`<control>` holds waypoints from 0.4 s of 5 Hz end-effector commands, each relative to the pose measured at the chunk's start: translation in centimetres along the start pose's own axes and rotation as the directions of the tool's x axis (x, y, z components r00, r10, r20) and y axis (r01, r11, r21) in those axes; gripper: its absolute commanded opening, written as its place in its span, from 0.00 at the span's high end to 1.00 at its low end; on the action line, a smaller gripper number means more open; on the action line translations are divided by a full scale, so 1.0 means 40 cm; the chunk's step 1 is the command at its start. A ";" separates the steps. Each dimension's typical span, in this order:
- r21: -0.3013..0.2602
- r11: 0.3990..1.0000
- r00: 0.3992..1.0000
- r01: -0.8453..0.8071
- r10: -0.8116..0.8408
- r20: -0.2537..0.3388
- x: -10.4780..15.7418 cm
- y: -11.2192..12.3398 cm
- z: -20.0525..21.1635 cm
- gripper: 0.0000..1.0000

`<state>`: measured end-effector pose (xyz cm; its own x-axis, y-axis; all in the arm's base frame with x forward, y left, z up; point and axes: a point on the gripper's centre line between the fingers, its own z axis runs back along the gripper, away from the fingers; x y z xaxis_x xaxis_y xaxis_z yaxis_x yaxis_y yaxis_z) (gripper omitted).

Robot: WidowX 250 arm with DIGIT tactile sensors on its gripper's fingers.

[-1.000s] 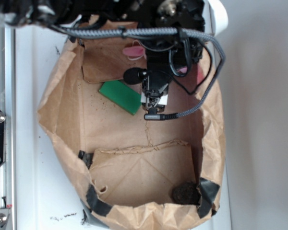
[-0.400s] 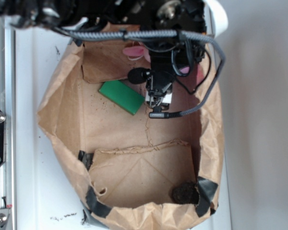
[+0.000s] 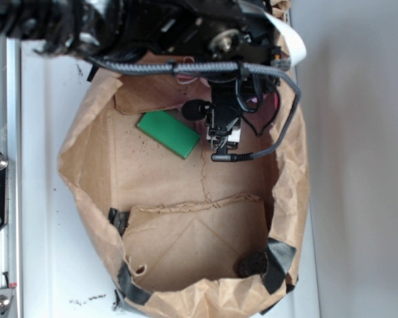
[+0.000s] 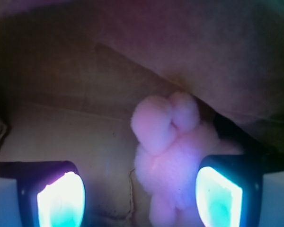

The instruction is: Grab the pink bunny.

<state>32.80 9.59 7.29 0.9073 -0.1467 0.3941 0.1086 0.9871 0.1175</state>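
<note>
Brown paper bag [image 3: 186, 179] on the white counter [image 3: 46, 199]; my gripper [image 4: 139, 194] hangs at upper centre, jaws open around the pink bunny [image 4: 173, 161], green block [image 3: 168, 134] left.

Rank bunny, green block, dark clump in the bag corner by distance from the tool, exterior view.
Tool sits at the bag's upper right.
1. Bunny: nearest, between the open jaws in the wrist view; mostly hidden under the arm in the exterior view.
2. Green block: just beside the tool, image left.
3. Dark clump: farthest, bottom right corner of the bag.
</note>
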 end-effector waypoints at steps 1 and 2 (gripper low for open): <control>0.113 0.993 0.994 -0.033 0.021 0.109 0.031 0.024 -0.012 0.00; 0.129 0.989 0.993 -0.067 0.053 0.109 0.049 0.026 -0.024 0.00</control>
<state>34.07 9.56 5.95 0.8825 -0.0903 0.4616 0.0055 0.9833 0.1817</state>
